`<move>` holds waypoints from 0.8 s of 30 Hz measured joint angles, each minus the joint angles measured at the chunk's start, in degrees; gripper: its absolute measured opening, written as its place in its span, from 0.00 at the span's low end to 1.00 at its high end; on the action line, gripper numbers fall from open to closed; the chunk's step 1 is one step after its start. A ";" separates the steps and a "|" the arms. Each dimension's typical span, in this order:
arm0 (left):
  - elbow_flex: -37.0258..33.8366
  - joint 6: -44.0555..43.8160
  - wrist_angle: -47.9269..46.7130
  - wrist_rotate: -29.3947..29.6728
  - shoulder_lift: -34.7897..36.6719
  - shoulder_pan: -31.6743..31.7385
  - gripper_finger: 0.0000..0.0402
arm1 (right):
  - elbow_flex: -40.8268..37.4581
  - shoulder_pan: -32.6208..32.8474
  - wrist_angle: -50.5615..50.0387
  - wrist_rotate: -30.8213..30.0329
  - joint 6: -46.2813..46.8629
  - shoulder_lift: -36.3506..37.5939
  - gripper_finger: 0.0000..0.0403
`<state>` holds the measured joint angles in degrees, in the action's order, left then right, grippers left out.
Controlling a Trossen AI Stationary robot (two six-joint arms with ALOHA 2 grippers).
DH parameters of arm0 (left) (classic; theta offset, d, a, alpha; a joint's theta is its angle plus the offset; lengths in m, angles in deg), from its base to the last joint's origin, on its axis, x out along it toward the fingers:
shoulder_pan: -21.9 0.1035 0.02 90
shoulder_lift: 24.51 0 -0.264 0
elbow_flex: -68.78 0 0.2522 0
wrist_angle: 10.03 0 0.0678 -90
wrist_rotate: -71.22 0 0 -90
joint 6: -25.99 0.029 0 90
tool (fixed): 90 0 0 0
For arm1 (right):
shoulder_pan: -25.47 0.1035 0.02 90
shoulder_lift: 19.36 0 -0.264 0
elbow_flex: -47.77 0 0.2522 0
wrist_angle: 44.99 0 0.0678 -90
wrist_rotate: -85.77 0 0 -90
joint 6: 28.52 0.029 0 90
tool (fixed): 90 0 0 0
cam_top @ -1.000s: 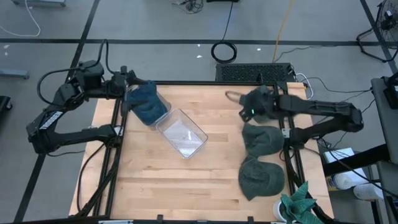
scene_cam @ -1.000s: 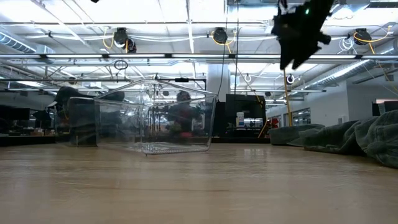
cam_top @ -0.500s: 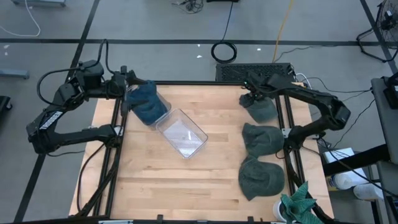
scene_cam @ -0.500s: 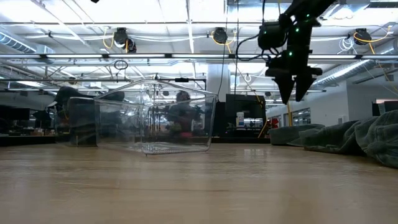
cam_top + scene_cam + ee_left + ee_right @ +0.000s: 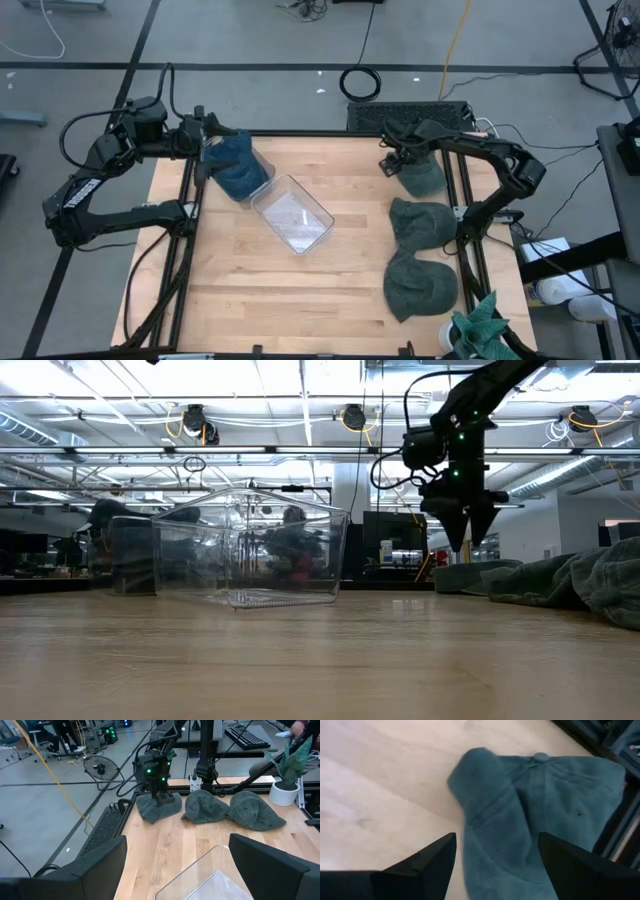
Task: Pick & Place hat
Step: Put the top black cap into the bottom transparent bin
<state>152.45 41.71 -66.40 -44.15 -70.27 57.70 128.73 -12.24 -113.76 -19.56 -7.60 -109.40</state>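
Three green hats lie in a row along the table's right side: the farthest, the middle one and the nearest. My right gripper hangs open just above the farthest hat, fingers pointing down, one on either side of its crown; in the low view its tips stand clear of the hat. A blue hat lies at the far left beside a clear plastic container. My left gripper waits open above the blue hat's far-left edge, with nothing between its fingers.
The clear container lies slantwise in the table's middle left. A potted plant stands at the near right corner. Metal frame rails run along both sides of the table, and bare wood lies between the container and the green hats.
My right gripper has come down from high above the table toward the farthest green hat and tipped from a slant to pointing steeply down. The hats and the container have stayed where they were.
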 joint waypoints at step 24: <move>-0.02 -0.20 0.00 -0.01 0.00 0.01 0.91 | -3.15 -1.81 -0.99 -2.54 2.22 0.00 0.66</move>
<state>152.42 41.52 -66.40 -44.17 -70.27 57.71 125.58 -14.05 -114.75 -22.10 -5.39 -109.40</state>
